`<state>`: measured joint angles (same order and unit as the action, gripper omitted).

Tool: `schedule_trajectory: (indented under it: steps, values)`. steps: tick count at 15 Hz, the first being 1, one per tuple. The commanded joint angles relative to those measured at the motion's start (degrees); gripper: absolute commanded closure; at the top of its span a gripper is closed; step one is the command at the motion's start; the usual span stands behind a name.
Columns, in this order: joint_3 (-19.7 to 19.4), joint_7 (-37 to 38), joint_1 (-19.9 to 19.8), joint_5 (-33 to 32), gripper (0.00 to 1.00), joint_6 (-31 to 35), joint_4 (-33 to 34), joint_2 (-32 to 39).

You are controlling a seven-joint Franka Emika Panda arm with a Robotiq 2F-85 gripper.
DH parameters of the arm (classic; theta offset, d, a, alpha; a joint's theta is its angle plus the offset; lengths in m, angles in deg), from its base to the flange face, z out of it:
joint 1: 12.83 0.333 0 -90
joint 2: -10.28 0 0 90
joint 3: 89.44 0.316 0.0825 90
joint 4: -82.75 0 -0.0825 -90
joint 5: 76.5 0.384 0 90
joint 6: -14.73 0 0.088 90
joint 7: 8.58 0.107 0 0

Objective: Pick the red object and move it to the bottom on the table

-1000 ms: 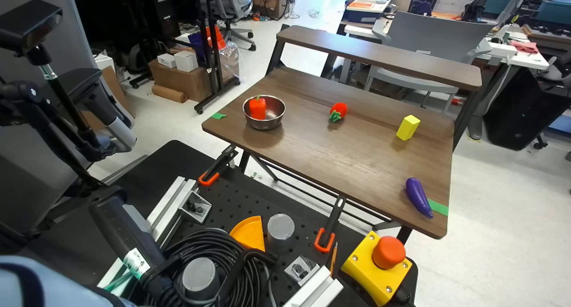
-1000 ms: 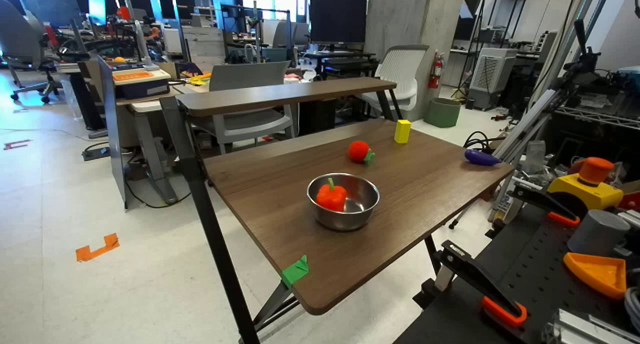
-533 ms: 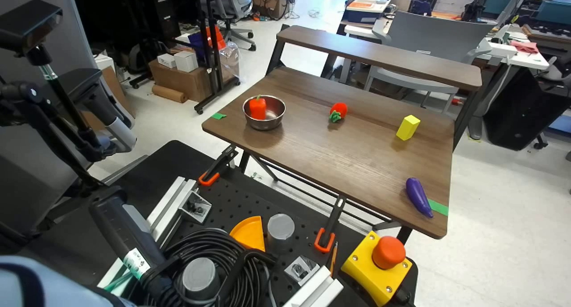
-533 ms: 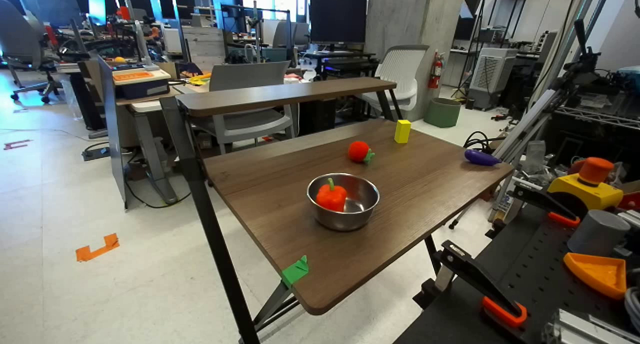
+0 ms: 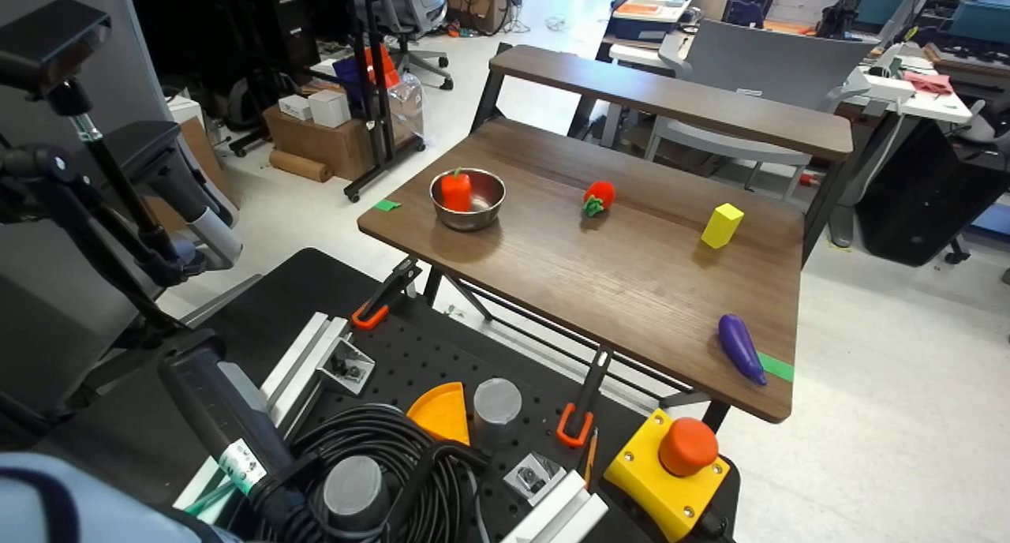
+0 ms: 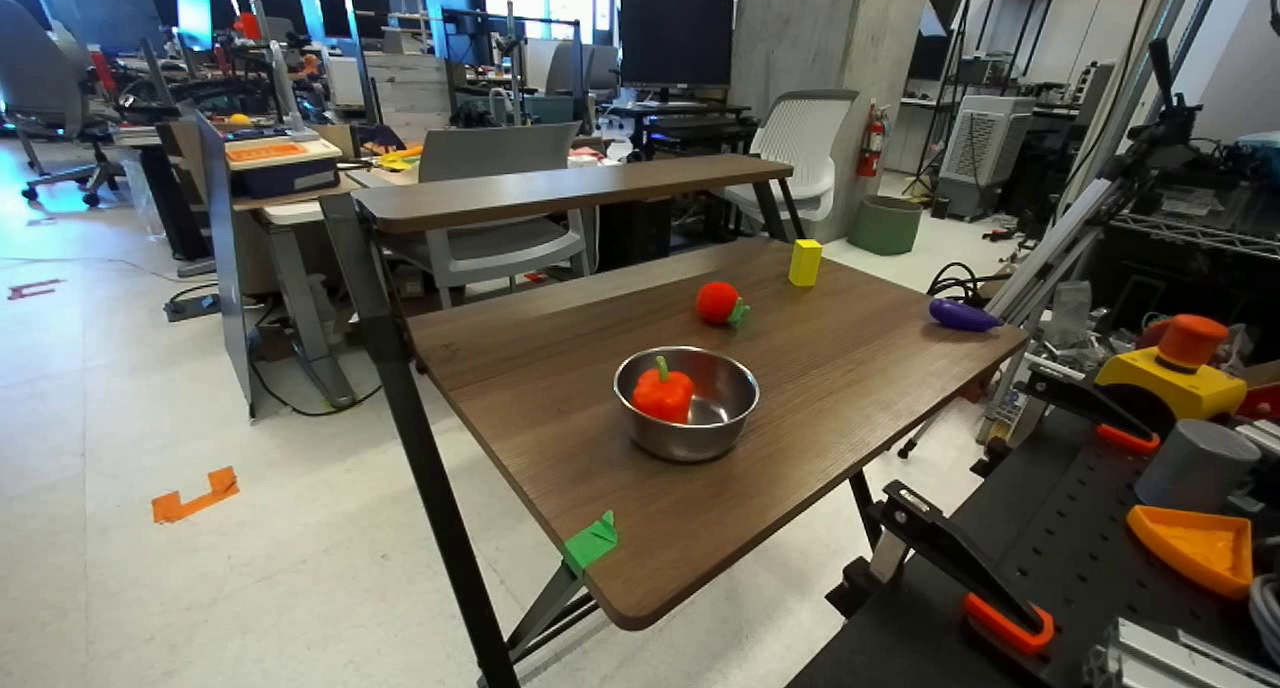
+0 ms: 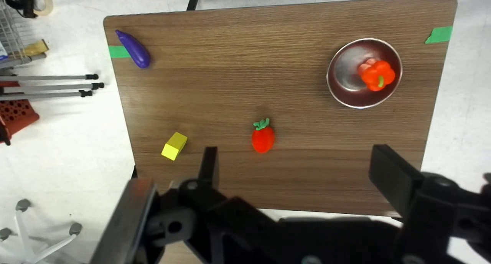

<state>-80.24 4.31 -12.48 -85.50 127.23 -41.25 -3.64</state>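
A round red object with a green leafy top, like a toy tomato, lies on the brown table (image 7: 230, 87) in the wrist view (image 7: 263, 139). This red object also shows in both exterior views (image 5: 602, 192) (image 6: 716, 303). A red-orange toy pepper (image 7: 378, 76) sits in a metal bowl (image 7: 345, 70) on the table; the pepper shows in both exterior views too (image 5: 456, 192) (image 6: 662, 396). My gripper (image 7: 295, 156) is open with its fingers wide apart and nothing between them, high above the table. It is out of view in both exterior views.
A yellow block (image 7: 174, 146) stands left of the red object in the wrist view. A purple eggplant (image 7: 134, 50) lies near a table corner by green tape. A raised shelf (image 5: 671, 93) runs along one long side. Clamps (image 5: 584, 397) and an emergency button (image 5: 686, 447) are on the black bench.
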Motion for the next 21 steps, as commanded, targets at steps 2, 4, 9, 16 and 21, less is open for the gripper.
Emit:
schedule_trajectory:
  steps: [2,4,9,16,21]
  values:
    - [-2.31,-3.61,0.49,-2.71,0.0,6.51,3.17,8.79]
    - [-3.18,-4.55,0.47,-3.01,0.0,9.65,4.11,12.8]
    - [-5.58,-5.46,0.41,-1.45,0.0,16.48,7.95,23.7]
    - [-7.92,-6.37,0.15,1.97,0.0,16.25,21.27,41.92]
    - [-7.77,-8.35,-0.21,6.28,0.0,13.53,31.11,53.29]
